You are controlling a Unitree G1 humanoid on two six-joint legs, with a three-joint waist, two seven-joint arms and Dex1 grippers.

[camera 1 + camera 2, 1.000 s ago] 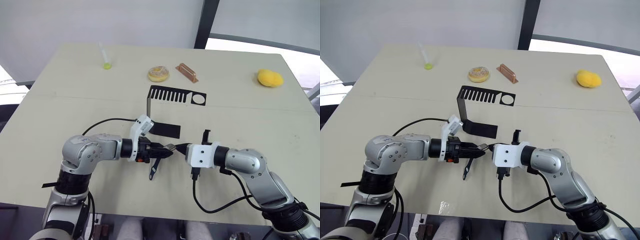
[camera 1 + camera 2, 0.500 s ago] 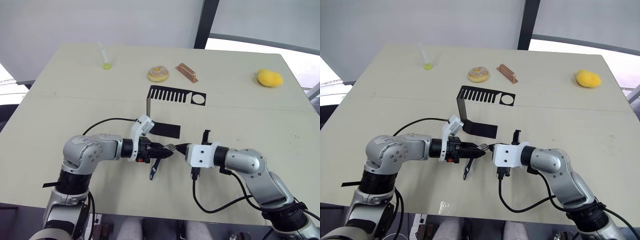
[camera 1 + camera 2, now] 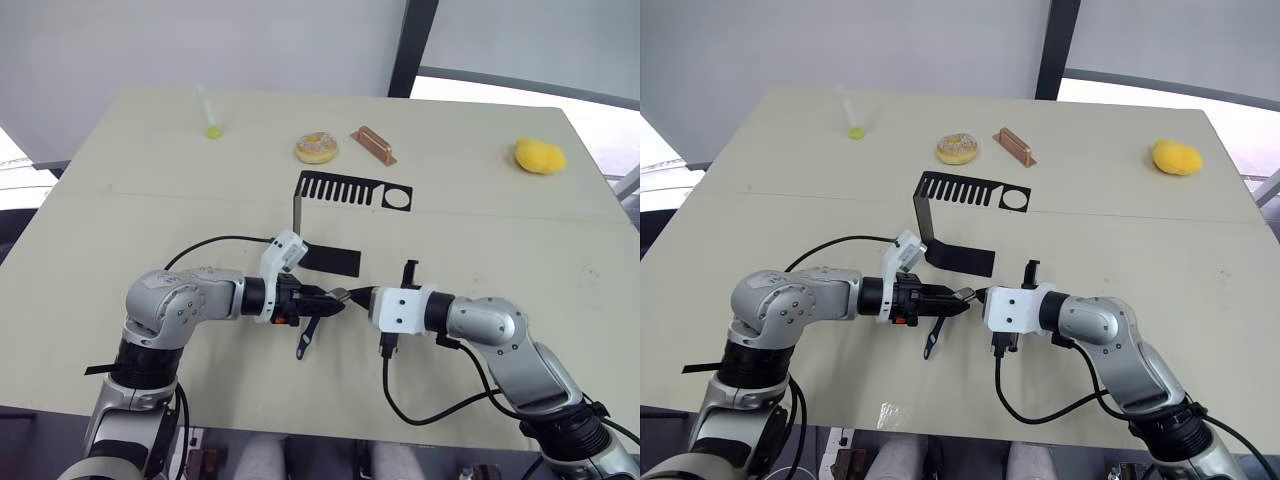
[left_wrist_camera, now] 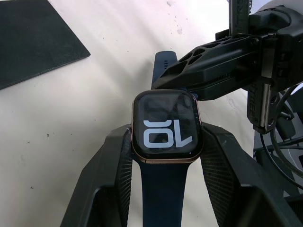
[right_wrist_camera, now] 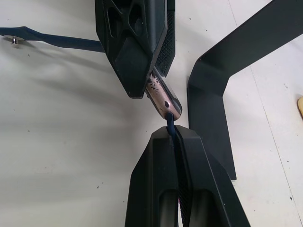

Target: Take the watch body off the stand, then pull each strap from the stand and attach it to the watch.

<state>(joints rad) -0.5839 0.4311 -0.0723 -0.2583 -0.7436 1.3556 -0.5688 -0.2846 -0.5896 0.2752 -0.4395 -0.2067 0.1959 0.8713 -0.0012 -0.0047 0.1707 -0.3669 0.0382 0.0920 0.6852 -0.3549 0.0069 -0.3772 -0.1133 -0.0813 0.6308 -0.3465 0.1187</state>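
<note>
1. Comparing this moment with the second before, almost nothing is seen to have moved: the right gripper (image 3: 366, 296) is only slightly nearer the left gripper (image 3: 335, 299), so the joining is judged to be in its last, slow stage.
2. The watch body (image 4: 166, 126) is clamped by its sides between the fingers (image 4: 115, 165) of the left gripper, screen up, above the table (image 3: 480, 230) and in front of the stand (image 3: 345, 190).
3. One strap (image 3: 307, 337) is already fixed to the watch and hangs from it below the left gripper, its tip close to the table.
4. The second strap (image 5: 171, 126) is pinched flat between the narrowly closed fingers of the right gripper, and its end is pressed against the far edge of the watch body.
5. The stand is left bare, with no strap in its slotted top plate.
6. Whether the second strap is fully seated in its slot cannot be told; a small straight push along the slot is judged to be what remains.
7. A slight misalignment could jam the strap end or twist the watch in the left grip.
8. The doughnut (image 3: 317, 148), copper bar (image 3: 373, 145) and yellow sponge (image 3: 540, 155) are lying untouched at the far side.
</note>
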